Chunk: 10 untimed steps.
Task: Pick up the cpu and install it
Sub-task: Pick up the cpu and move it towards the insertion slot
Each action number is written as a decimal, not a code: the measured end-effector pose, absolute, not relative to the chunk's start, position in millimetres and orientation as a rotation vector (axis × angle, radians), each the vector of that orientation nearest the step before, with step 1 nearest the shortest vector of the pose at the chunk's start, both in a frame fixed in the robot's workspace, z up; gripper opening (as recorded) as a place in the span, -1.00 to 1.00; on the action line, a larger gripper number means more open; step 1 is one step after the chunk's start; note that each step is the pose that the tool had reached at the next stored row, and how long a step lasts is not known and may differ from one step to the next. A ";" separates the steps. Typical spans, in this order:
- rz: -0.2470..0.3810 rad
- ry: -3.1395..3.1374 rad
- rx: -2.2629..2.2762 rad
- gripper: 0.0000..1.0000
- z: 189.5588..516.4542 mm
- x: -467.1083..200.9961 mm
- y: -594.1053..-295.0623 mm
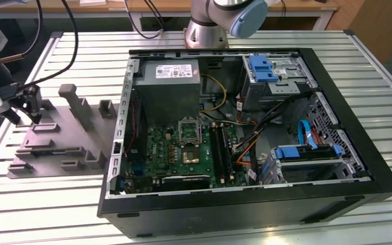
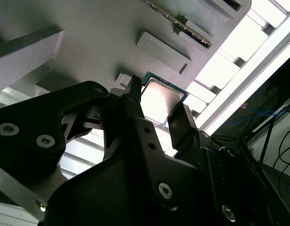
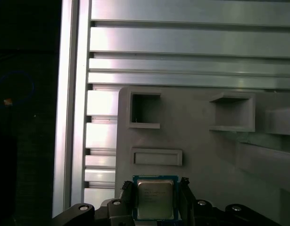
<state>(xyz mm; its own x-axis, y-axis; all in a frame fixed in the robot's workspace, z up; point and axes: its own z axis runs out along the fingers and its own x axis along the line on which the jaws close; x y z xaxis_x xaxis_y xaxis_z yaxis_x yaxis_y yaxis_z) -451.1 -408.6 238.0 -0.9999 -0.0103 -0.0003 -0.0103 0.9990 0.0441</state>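
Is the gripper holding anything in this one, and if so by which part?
The cpu, pinched between the fingers of the gripper by two opposite side edges, at the grey fixture tray.

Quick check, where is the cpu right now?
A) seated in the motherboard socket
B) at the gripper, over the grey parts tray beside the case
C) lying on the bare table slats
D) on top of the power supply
B: both wrist views show the cpu right at the gripper, with the grey parts tray behind it.
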 end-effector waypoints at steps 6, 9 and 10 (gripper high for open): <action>0.069 3.141 -0.016 -0.05 239.0 -451.1 -408.3; 0.069 3.141 -0.016 -0.05 239.5 -451.1 -408.2; 0.069 3.141 -0.016 -0.05 239.8 -451.1 -408.2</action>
<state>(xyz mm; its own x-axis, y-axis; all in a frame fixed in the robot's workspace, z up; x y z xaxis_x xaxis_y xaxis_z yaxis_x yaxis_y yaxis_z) -451.1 -408.2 239.8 -0.9999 -0.0103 -0.0002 -0.0103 0.9990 0.0439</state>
